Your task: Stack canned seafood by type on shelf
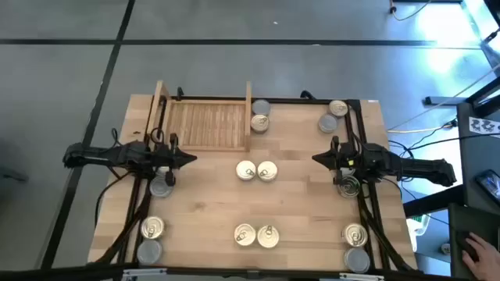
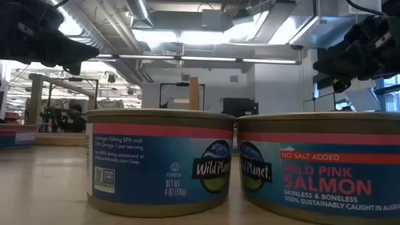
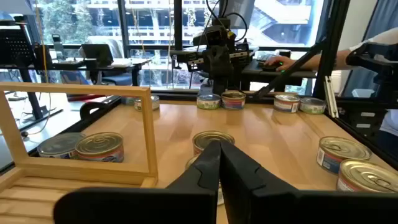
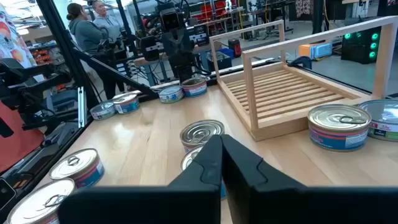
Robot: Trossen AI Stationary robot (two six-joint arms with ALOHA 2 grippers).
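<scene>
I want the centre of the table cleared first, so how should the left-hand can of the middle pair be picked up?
Grip the middle can across its round side wall, coming straight down from above. It stands upright with its pull-tab top up. Its neighbour sits right against its side, so set the fingers on the near and far sides, not across the row. The shut left tool would need to open first.

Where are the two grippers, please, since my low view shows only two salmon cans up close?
Observer: From above, the left gripper hangs shut and empty near the front edge of the shelf.
Operator: And the other one?
Observer: The right gripper is shut and empty too, facing the left one across the middle pair of cans.
Operator: Is anything on the shelf?
Observer: No cans lie on its slats; two cans sit just outside its right board.
</scene>
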